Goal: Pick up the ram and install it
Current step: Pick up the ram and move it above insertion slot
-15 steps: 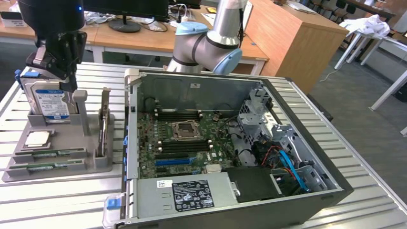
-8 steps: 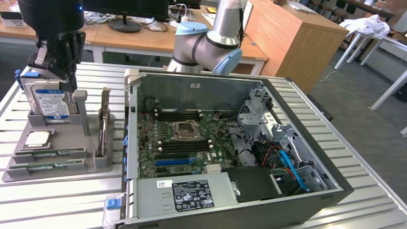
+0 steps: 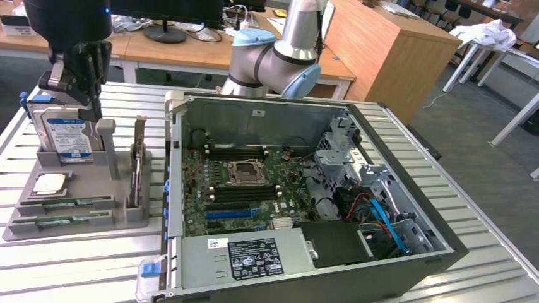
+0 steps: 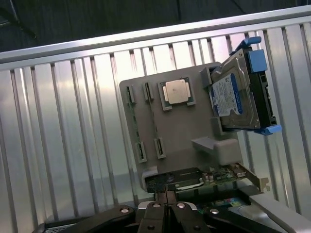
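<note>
Slatted metal bench (image 3: 480, 221) carrying a grey holder (image 3: 126, 218). The ram (image 3: 76, 203) lies flat along the holder's near edge; the jaws, closed and empty, hang above its far edge, well apart.

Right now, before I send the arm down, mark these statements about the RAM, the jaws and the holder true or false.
1. The long green RAM sticks lie in the grey plastic holder. True.
2. The jaws are shut on a RAM stick. False: they are shut but hold nothing, above the holder.
3. The blue-labelled silver hard drive stands upright in the holder. True.
4. The square silver processor chip sits in the motherboard socket. False: the processor chip lies in the holder.
</note>
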Controlling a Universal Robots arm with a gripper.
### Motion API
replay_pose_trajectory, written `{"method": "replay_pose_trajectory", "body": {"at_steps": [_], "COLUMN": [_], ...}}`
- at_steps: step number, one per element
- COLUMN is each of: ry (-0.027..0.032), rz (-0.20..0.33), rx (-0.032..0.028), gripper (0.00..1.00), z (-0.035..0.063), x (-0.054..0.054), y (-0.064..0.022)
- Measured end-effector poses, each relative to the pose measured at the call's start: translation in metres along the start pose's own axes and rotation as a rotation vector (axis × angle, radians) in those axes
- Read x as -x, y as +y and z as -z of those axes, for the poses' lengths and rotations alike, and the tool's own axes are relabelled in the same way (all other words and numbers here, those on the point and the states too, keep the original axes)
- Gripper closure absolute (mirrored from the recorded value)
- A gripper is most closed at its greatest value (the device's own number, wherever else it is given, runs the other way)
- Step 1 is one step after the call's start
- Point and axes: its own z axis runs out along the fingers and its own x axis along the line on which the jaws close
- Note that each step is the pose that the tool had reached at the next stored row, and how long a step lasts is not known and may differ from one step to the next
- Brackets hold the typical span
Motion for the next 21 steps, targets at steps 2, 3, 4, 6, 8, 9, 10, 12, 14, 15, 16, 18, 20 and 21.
{"method": "replay_pose_trajectory", "body": {"at_steps": [2,3,4,6,8,9,10,12,14,15,16,18,20,21], "ry": [0.0004,0.0006,0.0008,0.0012,0.0016,0.0018,0.0019,0.0024,0.0027,0.0029,0.0032,0.0035,0.0039,0.0041], "rz": [0.009,0.013,0.018,0.026,0.035,0.04,0.044,0.053,0.061,0.066,0.07,0.079,0.087,0.091], "rx": [0.0002,0.0003,0.0004,0.0006,0.0008,0.0009,0.001,0.0012,0.0014,0.0015,0.0016,0.0019,0.002,0.0021], "gripper": [0.9,0.9,0.9,0.9,0.9,0.9,0.9,0.9,0.9,0.9,0.9,0.9,0.9,0.9], "z": [0.0,0.0,0.0,0.0,0.0,0.0,0.0,0.0,0.0,0.0,0.0,0.0,0.0,0.0], "x": [0.0,0.0,0.0,0.0,0.0,0.0,0.0,0.0,0.0,0.0,0.0,0.0,0.0,0.0], "y": [0.0,0.0,0.0,0.0,0.0,0.0,0.0,0.0,0.0,0.0,0.0,0.0,0.0,0.0]}}
